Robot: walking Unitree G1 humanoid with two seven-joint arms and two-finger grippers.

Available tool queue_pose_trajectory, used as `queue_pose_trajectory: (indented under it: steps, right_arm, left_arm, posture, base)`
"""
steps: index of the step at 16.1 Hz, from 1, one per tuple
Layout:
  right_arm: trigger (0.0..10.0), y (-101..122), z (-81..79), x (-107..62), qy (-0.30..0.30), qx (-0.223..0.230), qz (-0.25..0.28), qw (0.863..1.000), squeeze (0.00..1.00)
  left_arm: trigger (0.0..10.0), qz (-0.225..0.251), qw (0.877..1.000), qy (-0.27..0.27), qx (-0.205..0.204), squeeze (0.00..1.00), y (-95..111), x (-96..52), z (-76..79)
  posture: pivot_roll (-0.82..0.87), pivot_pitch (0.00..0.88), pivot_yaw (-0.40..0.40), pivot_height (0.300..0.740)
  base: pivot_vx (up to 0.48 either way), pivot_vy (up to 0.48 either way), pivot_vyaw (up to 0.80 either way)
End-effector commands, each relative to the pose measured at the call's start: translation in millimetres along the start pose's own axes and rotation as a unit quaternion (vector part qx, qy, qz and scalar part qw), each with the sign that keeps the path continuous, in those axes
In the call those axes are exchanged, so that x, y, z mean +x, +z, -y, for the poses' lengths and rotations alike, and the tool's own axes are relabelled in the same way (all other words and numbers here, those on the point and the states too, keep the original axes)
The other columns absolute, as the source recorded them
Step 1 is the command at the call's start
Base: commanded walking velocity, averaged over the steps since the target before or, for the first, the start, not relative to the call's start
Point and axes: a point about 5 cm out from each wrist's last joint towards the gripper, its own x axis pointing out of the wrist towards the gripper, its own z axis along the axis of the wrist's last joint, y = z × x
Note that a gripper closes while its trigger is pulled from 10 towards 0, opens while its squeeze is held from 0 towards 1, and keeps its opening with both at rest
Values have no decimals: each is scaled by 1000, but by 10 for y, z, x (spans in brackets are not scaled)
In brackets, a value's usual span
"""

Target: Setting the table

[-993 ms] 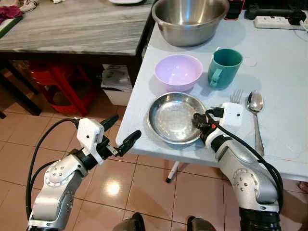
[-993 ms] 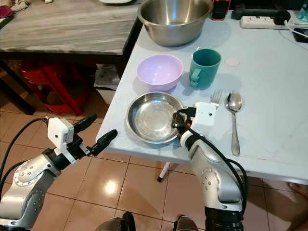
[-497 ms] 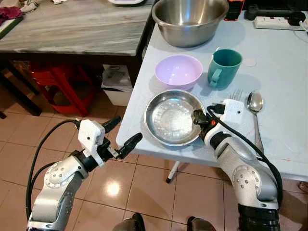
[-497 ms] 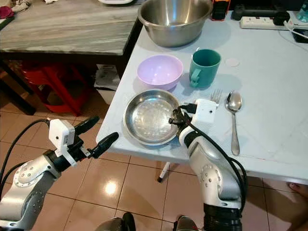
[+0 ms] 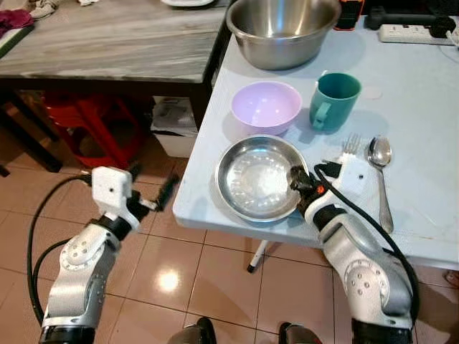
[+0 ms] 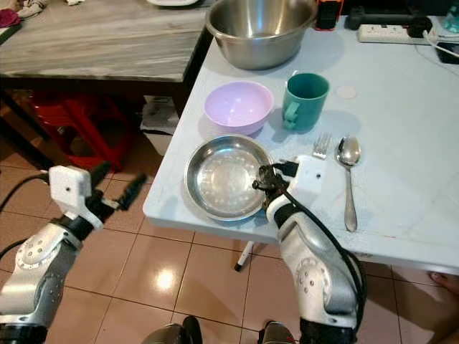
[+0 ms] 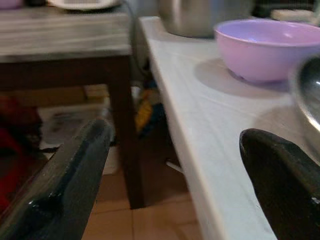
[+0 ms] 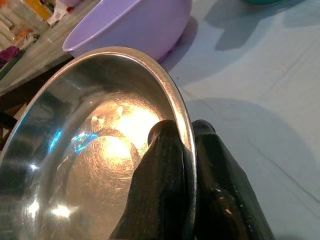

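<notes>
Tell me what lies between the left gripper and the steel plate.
From the left gripper to the steel plate: open air over floor tiles, then a bare strip of the pale table's edge, per the left eye view.

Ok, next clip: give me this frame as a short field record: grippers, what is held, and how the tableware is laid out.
right gripper: shut on the steel plate, pinching its right rim
left gripper: open, off the table's left edge, over the floor
steel plate: near the front edge of the white table
purple bowl: just behind the plate
green mug: right of the bowl
fork, spoon: side by side, right of the plate
large steel bowl: at the back
</notes>
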Motion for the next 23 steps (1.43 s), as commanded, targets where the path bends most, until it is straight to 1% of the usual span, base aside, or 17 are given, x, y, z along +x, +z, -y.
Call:
queue_pose_trajectory:
  steps: [1,5,10,23]
  right_arm:
    - [10000,-83,38,-38,-15,-1,-14,1000,0]
    - [10000,-106,22,-61,-15,-2,0,1000,0]
    - [10000,-98,15,-52,-12,-4,10,1000,0]
    - [10000,-78,-7,0,2,-11,29,1000,0]
  left_arm:
    - [10000,2,1000,20,-2,0,-4,-8,-56]
    - [10000,15,999,32,-13,0,7,91,-35]
    - [10000,21,999,34,-20,0,-3,157,7]
    - [10000,27,999,41,-21,0,-22,205,17]
  posture:
    - [-97,209,108,740]
    - [-105,201,115,740]
    - [-105,200,118,740]
    - [-100,191,120,740]
  base:
    - [0,244,-744]
    - [0,299,-781]
    - [0,357,-726]
    - [0,405,0]
